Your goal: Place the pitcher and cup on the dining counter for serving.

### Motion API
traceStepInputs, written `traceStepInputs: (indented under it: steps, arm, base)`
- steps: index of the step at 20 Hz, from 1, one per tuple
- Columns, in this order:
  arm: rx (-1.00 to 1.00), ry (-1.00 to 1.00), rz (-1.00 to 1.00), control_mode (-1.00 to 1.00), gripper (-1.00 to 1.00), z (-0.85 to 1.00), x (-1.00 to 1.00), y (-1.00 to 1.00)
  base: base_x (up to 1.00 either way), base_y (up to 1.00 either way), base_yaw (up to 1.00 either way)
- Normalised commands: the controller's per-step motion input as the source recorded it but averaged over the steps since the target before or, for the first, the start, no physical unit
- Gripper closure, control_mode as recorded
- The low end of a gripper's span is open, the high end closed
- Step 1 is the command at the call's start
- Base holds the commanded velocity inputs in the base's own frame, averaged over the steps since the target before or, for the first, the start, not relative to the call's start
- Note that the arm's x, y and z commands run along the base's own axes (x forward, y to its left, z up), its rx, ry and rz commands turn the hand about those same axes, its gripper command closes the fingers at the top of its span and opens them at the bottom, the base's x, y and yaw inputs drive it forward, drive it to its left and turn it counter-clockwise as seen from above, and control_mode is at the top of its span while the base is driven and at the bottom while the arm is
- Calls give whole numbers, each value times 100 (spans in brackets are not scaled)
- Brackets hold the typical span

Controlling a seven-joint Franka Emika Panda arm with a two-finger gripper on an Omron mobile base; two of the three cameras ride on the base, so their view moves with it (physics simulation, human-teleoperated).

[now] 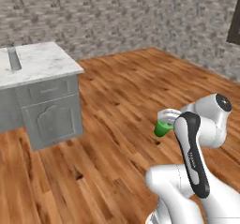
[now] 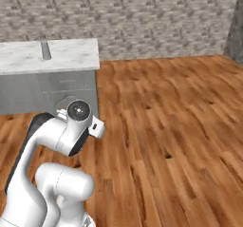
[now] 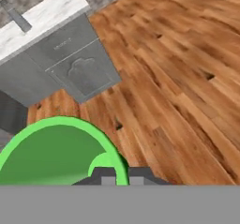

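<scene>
The small bright green cup [image 1: 162,129] hangs above the wooden floor, held at the end of my arm. In the hand view the cup [image 3: 51,153] bulks large at lower left, and my gripper [image 3: 122,175] is shut on its rim. The tall slim grey pitcher [image 1: 13,58] stands upright on a white marble slab [image 1: 44,61] at far left, well away from the gripper. It also appears as the pitcher [image 2: 45,50] and the pitcher [image 3: 16,18]. That slab overhangs a grey base, stands free of the wall like an island, and looks like the dining counter [image 2: 71,55].
The counter's near face has a drawer and a panelled door [image 1: 55,120]. Open wooden floor [image 1: 122,87] stretches between me and the counter and off to the right. A grey stone wall [image 1: 117,17] runs behind, with a dark object [image 1: 234,26] at its far right.
</scene>
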Motion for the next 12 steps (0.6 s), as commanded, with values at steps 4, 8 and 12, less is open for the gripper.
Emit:
traceStepInputs:
  steps: [4,8,12]
  arm:
    - [0,0,0,100,100,0,0,0]
    - [0,0,0,100,100,0,0,0]
    - [0,0,0,100,100,0,0,0]
  base:
    - [63,66,63]
    - [100,87,40]
    - [100,99,23]
